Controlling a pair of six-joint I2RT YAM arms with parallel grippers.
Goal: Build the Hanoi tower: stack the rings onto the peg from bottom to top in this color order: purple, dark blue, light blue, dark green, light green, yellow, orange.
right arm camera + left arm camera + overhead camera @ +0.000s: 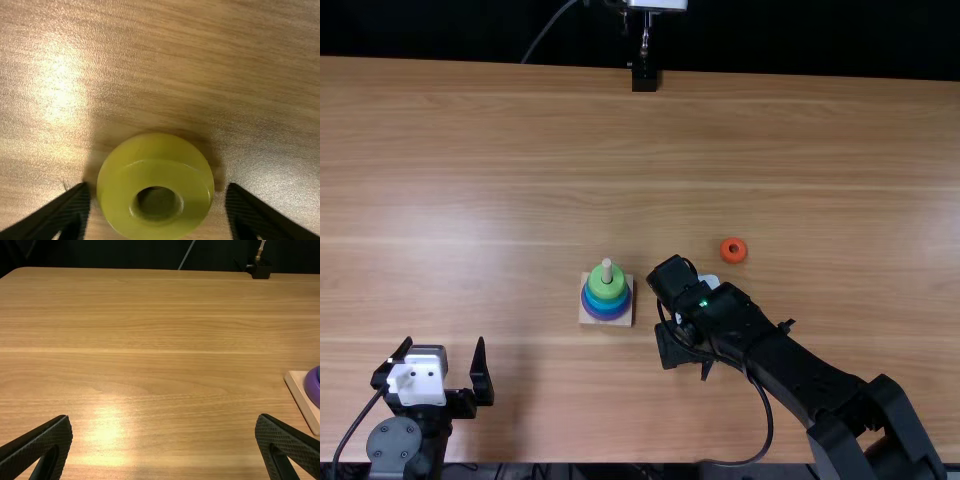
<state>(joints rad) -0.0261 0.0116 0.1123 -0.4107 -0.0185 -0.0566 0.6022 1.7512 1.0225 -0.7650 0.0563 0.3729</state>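
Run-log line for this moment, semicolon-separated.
right gripper: open, yellow ring between fingers; left gripper: open; orange ring: on table; light green ring: topmost on peg

In the top view, you will find the left arm (395, 445) low at the left, its left gripper (444, 341) directed forward with the two fingers spread wide apart. Observe the right arm (820, 375) extended diagonally from the lower right toward the middle, its wrist (678, 287) angled so that the right gripper (674, 345) points down. In the right wrist view, you can verify that the right gripper (157, 187) has its fingers parted, one at each side.
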